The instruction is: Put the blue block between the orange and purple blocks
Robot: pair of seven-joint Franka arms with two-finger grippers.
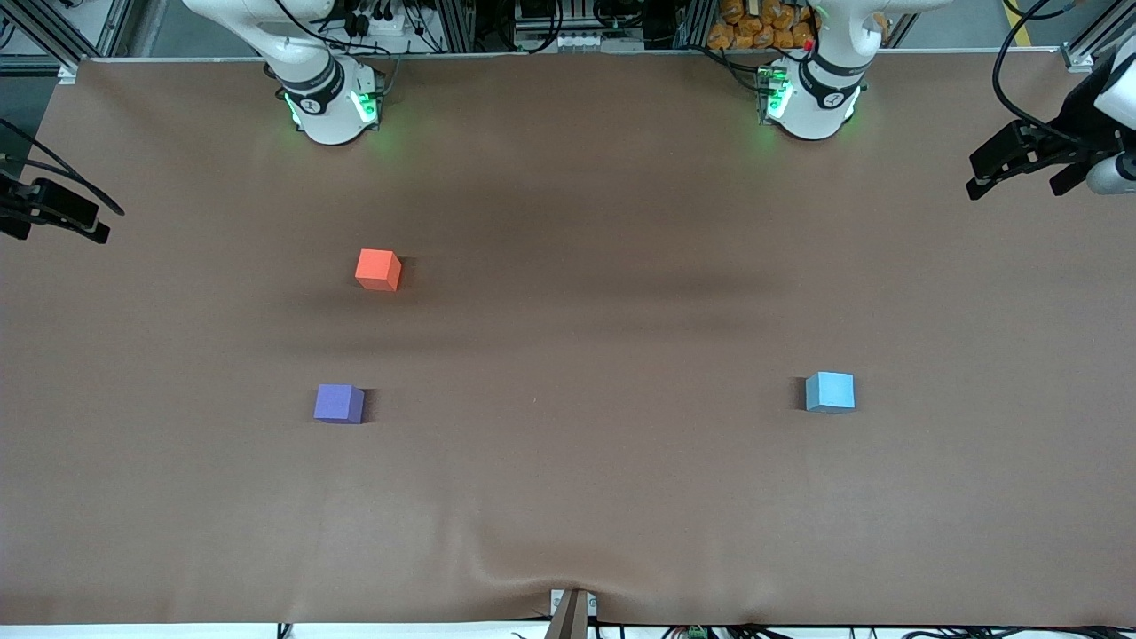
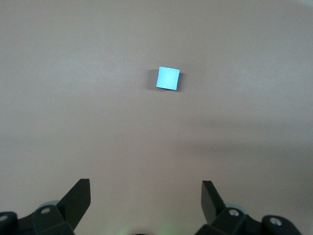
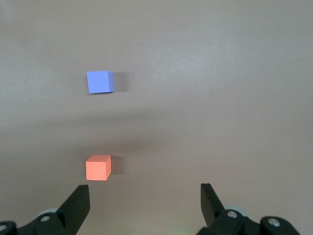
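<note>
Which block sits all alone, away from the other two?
The blue block. It sits by itself toward the left arm's end of the table, while the orange block and purple block sit close together toward the right arm's end.

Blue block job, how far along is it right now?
Nothing is done yet. The blue block sits alone toward the left arm's end of the table, apart from the orange block and purple block. The left pincer and right pincer are both open and empty. Picking up, carrying and placing all remain.
</note>
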